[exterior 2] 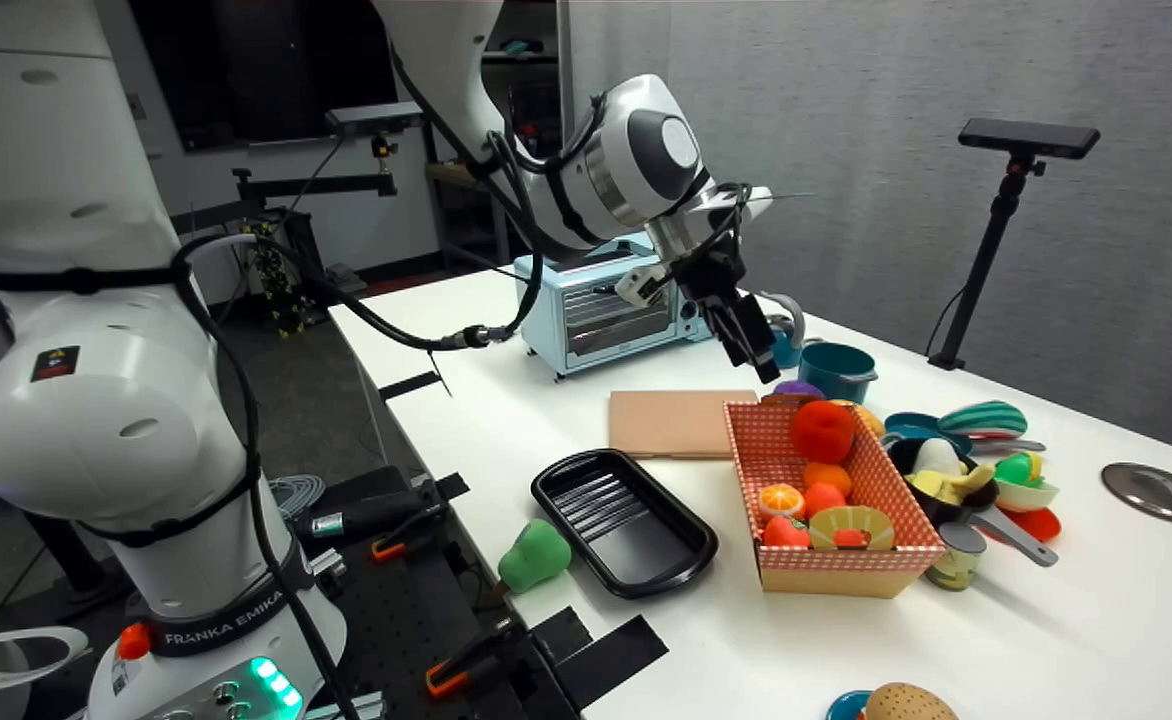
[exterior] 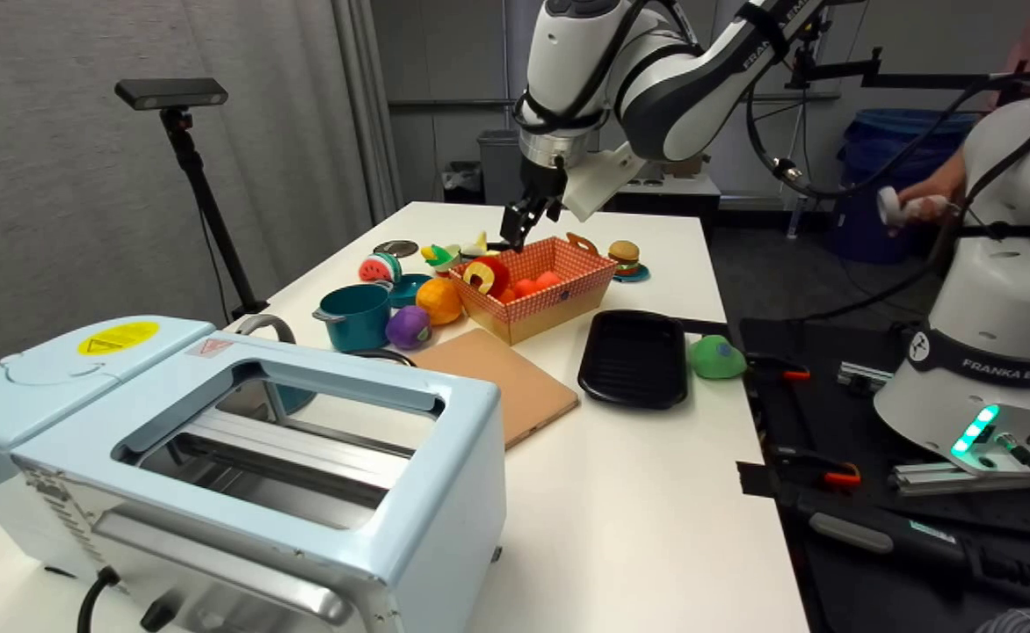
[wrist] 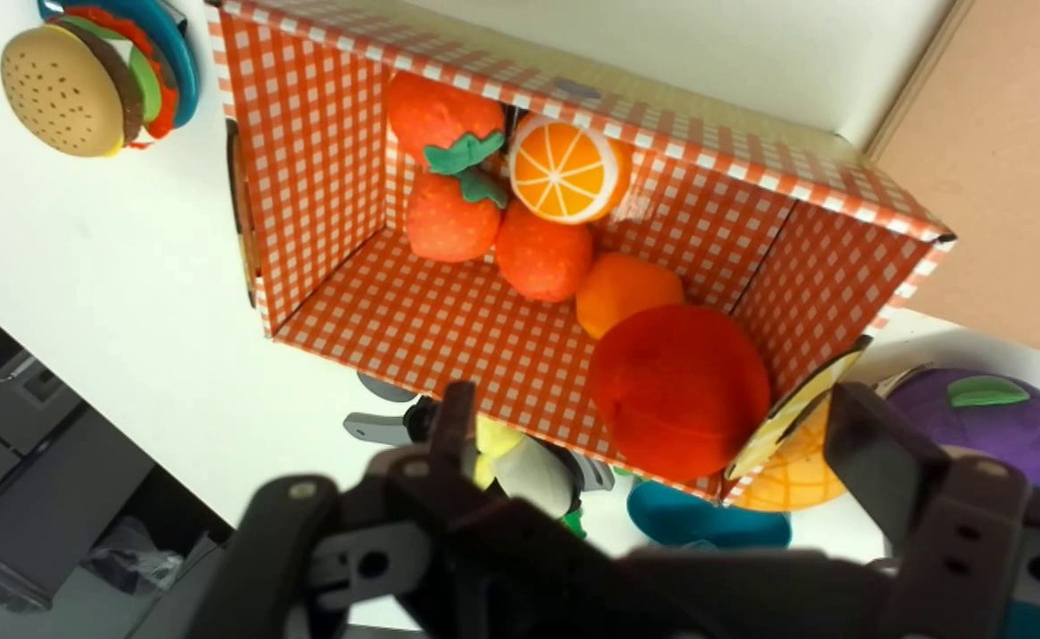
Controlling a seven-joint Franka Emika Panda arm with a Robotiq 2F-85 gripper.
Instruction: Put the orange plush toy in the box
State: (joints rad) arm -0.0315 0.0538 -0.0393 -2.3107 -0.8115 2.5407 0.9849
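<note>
The round red-orange plush toy [wrist: 680,390] rests inside the box, in the corner by one end wall. It also shows in an exterior view [exterior 2: 823,432], and behind the box's cut-out handle in an exterior view [exterior: 499,271]. No green bit on it shows. The box [wrist: 307,169] has red-white checked walls inside and tan lower walls, seen in both exterior views [exterior: 533,318] [exterior 2: 831,580]. My gripper [wrist: 653,399] is open and empty. Its fingers are wide apart, above the toy and not touching it. It also shows in both exterior views [exterior: 515,230] [exterior 2: 758,362].
The box also holds strawberries [wrist: 453,217], an orange slice toy [wrist: 564,169] and a small orange toy [wrist: 631,288]. Around it stand a purple toy [exterior: 409,327], a yellow-orange toy [exterior: 439,301], a teal pot [exterior: 354,315], a burger [exterior: 624,255] and a black tray [exterior: 634,359].
</note>
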